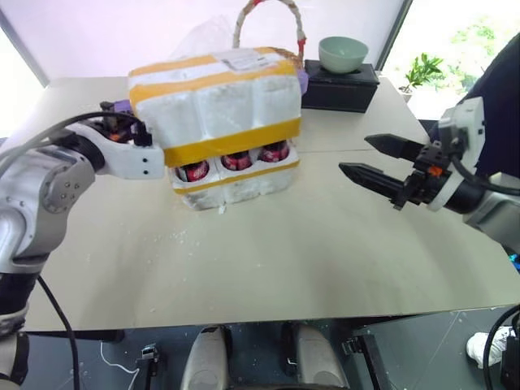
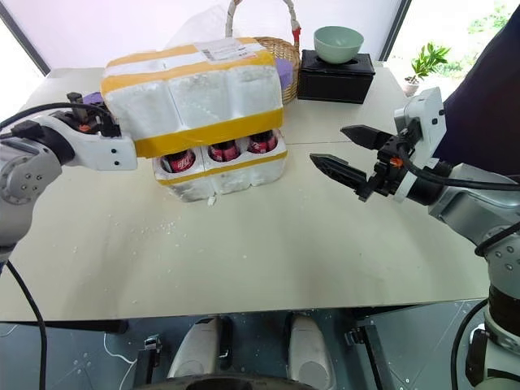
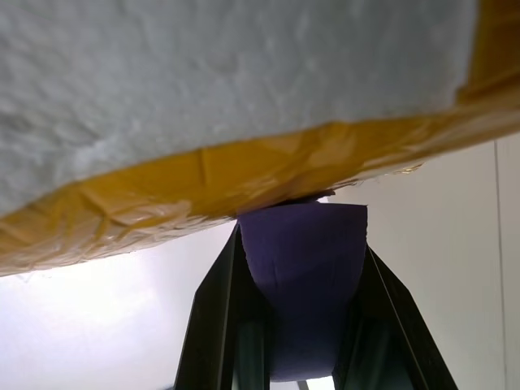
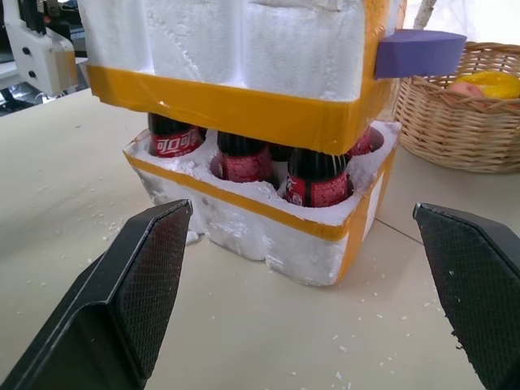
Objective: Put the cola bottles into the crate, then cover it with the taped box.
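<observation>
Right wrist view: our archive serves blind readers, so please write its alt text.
A yellow-taped styrofoam box sits partway down over cola bottles standing in a styrofoam crate, framed by the open right hand. A wicker basket stands behind.

Silver-grey arms, textured black fingers (image 4: pixel 146 276)

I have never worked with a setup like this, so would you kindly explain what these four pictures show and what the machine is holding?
It is a two-armed humanoid robot at a table. Two pictures come from its head cameras, two from cameras on its wrists. The left gripper is shut on a purple handle on the taped box, holding it over the cola bottles, which stand in the crate. The right gripper waits open beside the crate. Behind stand a wicker basket and a green bowl on a black box.
</observation>
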